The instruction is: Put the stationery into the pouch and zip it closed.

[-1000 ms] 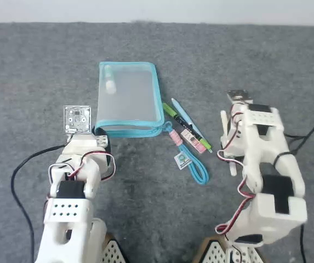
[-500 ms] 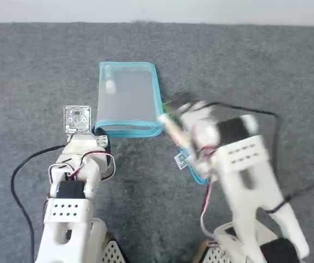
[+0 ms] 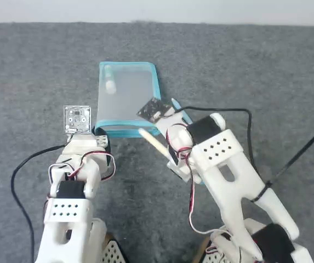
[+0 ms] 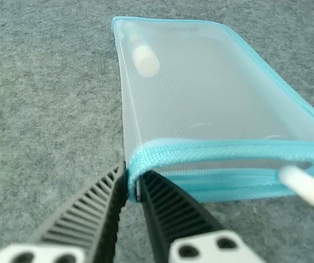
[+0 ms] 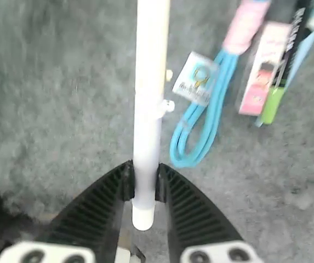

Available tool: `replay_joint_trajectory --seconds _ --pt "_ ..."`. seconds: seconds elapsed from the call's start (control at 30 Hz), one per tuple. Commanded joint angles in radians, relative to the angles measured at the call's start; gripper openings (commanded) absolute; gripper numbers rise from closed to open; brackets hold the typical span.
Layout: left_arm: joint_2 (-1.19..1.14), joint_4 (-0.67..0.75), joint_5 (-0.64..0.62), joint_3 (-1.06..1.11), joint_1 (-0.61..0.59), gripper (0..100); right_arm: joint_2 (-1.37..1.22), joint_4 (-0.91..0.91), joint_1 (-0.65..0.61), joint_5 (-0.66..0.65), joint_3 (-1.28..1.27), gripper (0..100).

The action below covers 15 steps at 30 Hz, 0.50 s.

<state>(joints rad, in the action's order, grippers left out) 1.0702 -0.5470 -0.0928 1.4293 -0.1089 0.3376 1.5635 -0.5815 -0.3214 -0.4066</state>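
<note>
Left tool (image 4: 132, 189): jaws closed on teal rim at near corner of pouch (image 4: 200, 104). Pouch lies flat on grey worktop (image 3: 36, 66). Right tool (image 5: 144, 175): jaws clamped on white pen (image 5: 148, 98), pen tip just beside pouch's near end. Pink eraser (image 5: 261, 52) and blue strap (image 5: 200, 137) lie on worktop beside pouch.

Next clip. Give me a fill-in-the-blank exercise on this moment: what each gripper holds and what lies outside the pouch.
1. The left gripper is shut on the zipper edge of the ____.
2. The right gripper is shut on a ____ pen.
3. The looped cord lying on the carpet beside the pink eraser is ____.

Missing words: pouch; white; blue.
</note>
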Motion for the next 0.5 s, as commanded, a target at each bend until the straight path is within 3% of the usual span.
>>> replay_joint_trajectory --seconds 0.0,0.47 --pt "0.02 0.043 0.008 -0.005 0.003 1 -0.048 -0.022 -0.008 0.068 0.129 0.6" --pt "0.02 0.041 0.009 -0.005 0.003 1 -0.486 0.031 -0.007 0.341 0.646 0.6"
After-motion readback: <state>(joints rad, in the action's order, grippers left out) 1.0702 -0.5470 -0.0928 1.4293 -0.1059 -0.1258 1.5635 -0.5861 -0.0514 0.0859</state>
